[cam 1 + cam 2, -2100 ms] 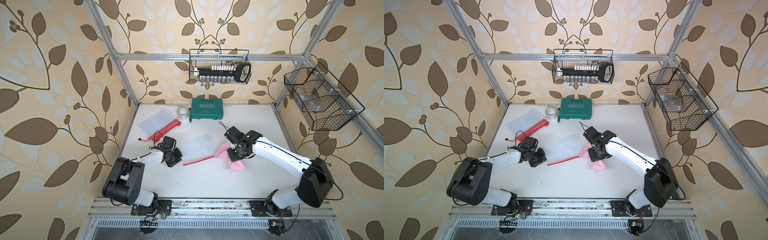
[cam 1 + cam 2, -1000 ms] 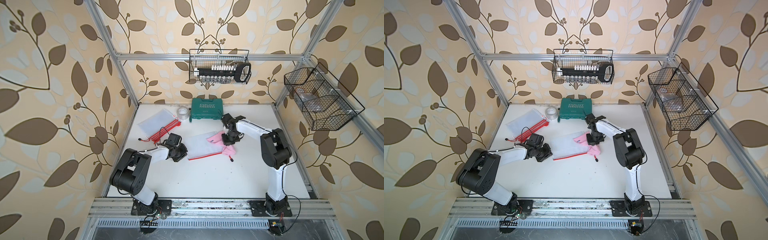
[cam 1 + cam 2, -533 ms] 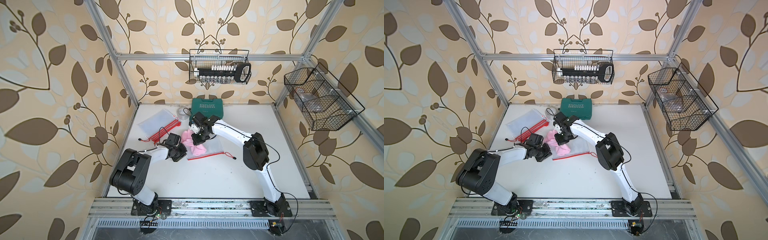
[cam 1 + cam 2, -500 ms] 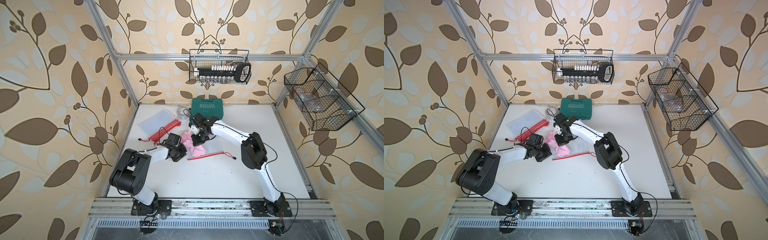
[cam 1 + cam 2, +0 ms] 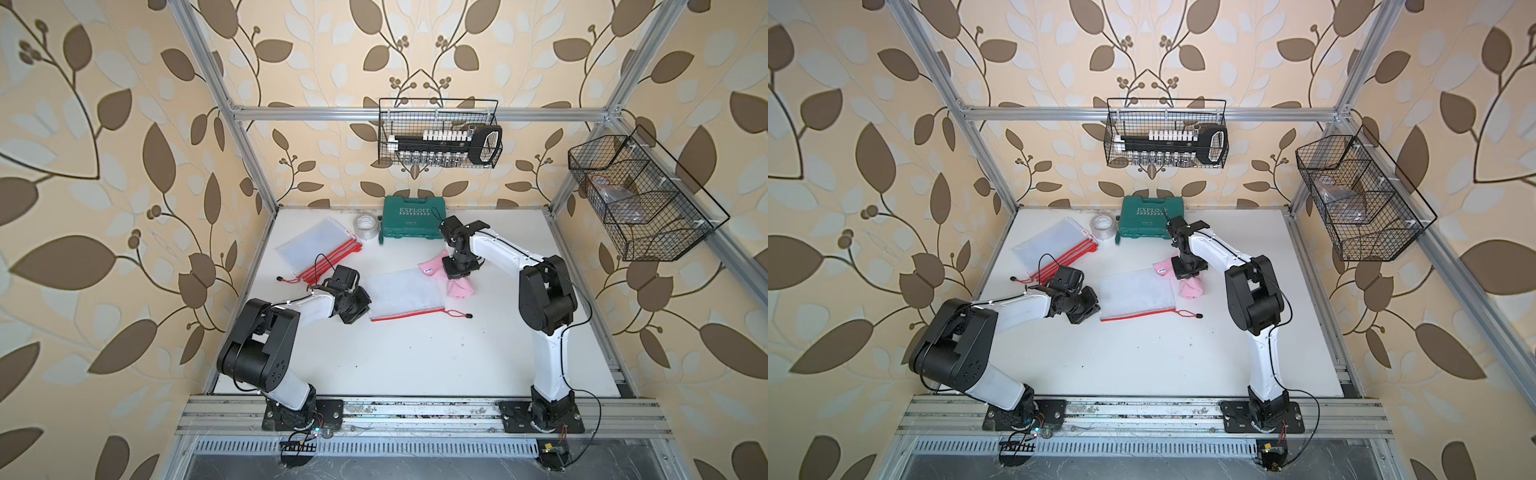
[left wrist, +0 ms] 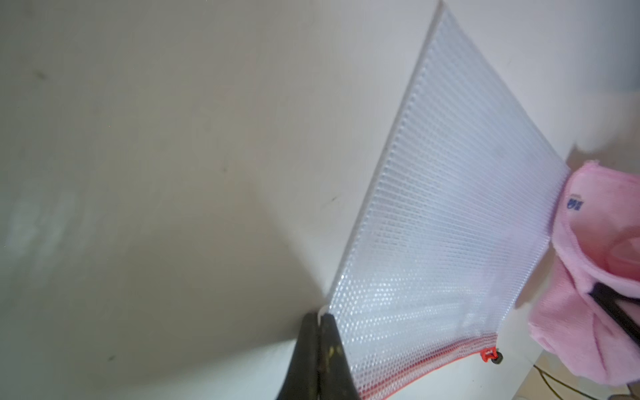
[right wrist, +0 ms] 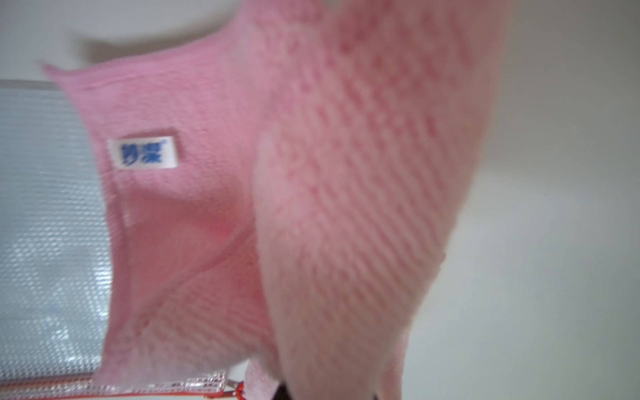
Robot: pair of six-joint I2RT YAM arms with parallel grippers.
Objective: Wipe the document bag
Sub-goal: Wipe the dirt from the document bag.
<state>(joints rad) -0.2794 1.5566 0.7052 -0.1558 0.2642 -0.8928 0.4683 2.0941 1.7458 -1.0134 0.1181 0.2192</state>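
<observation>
The document bag [image 5: 401, 293] [image 5: 1136, 295] is translucent mesh with a red zipper and lies flat mid-table. My left gripper [image 5: 360, 311] [image 5: 1090, 311] [image 6: 320, 317] is shut on the edge at the bag's left corner. My right gripper [image 5: 456, 271] [image 5: 1187, 270] is shut on a pink cloth [image 5: 457, 287] [image 5: 1192, 289] [image 7: 346, 173] that rests on the bag's right edge and on the table beside it. In the right wrist view the cloth hides the jaws, and the bag [image 7: 45, 225] shows at one side. The left wrist view shows the bag [image 6: 450, 225] with the cloth [image 6: 606, 242] at its far end.
A stack of similar red-zippered bags [image 5: 320, 245] lies at the back left, with a tape roll [image 5: 365, 226] and a green tool case [image 5: 411, 216] behind. Wire baskets hang on the back wall [image 5: 438, 133] and the right wall [image 5: 640, 195].
Half a second ago my right gripper held the cloth over the bag's left part. It has swept back to the bag's right edge. The left gripper has kept its grip and place.
</observation>
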